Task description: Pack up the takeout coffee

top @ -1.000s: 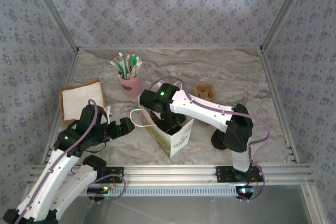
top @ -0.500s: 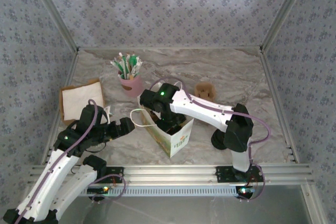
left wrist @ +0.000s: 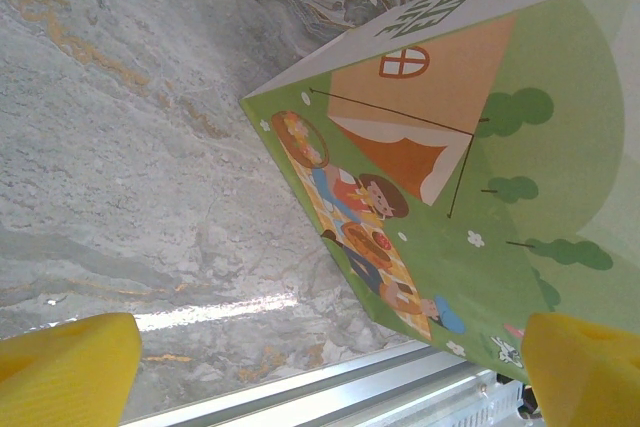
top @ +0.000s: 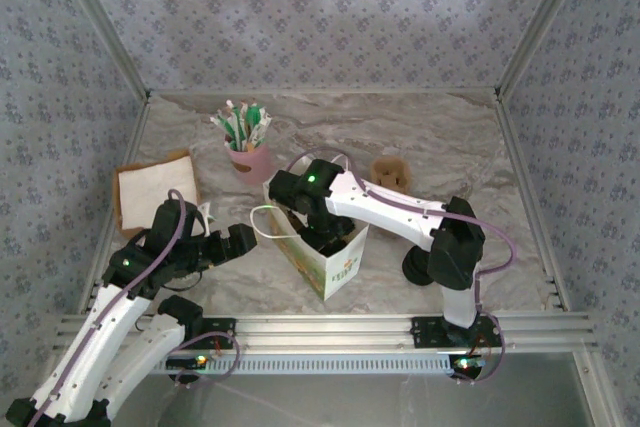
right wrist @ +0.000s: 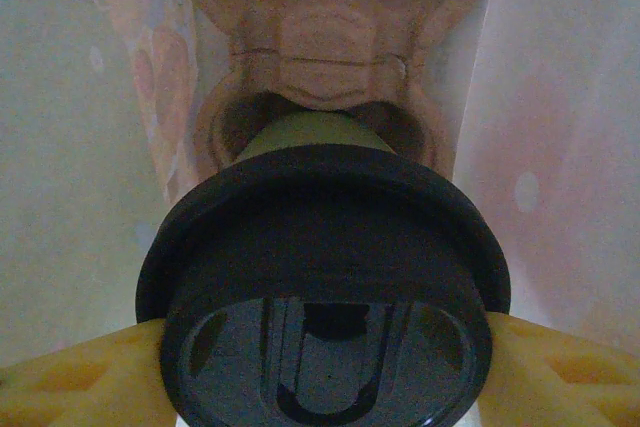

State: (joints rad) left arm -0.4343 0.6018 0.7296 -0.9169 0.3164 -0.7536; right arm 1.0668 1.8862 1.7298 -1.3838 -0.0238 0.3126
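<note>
Right wrist view: the right gripper (right wrist: 322,372) pinches the black-lidded coffee cup (right wrist: 320,237) inside the paper bag (right wrist: 70,197), above a brown cardboard tray (right wrist: 335,57). Outside, the bag shows a picnic cartoon and green lettering (left wrist: 440,7), cut off and unreadable. The left gripper (left wrist: 330,367) is spread wide beside it.

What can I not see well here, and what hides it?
Top view: the right arm covers the mouth of the bag, hiding its inside.
Right wrist view: the black lid hides the base of the cup; whether it sits in the brown carrier is unclear.
Left wrist view: the frame edges cut off the bag's mouth.
</note>
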